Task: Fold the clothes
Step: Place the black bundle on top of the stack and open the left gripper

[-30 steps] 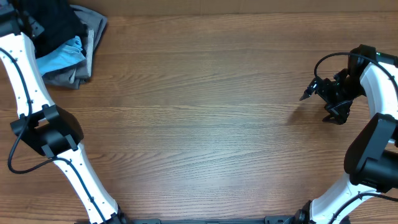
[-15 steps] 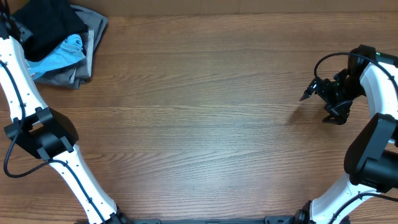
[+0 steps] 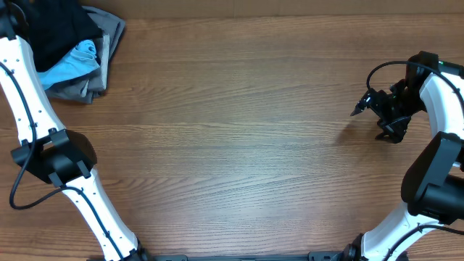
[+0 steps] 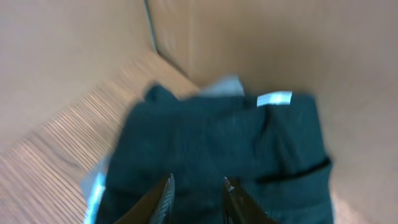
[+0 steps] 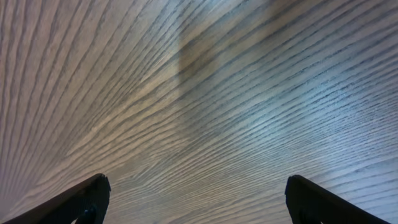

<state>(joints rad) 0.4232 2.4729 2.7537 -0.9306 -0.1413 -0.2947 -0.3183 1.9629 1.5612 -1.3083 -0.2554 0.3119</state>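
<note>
A pile of clothes lies at the table's far left corner: a dark garment (image 3: pixel 61 32) on top, a light blue one (image 3: pixel 69 65) and a grey one (image 3: pixel 101 54) under it. In the left wrist view the dark garment (image 4: pixel 217 143) with a white label (image 4: pixel 273 98) fills the lower middle of the frame. My left gripper (image 4: pixel 198 186) hovers over the dark garment, fingers a little apart and empty. My right gripper (image 3: pixel 377 119) is wide open over bare wood at the right side; its fingertips (image 5: pixel 196 199) hold nothing.
The wooden table (image 3: pixel 232 145) spreads between the two arms. A tan wall (image 4: pixel 74 50) rises behind the pile at the table corner. My left arm's white links (image 3: pixel 32 109) run along the left edge.
My left arm has shifted slightly near the pile at the far left corner. The right arm has not moved.
</note>
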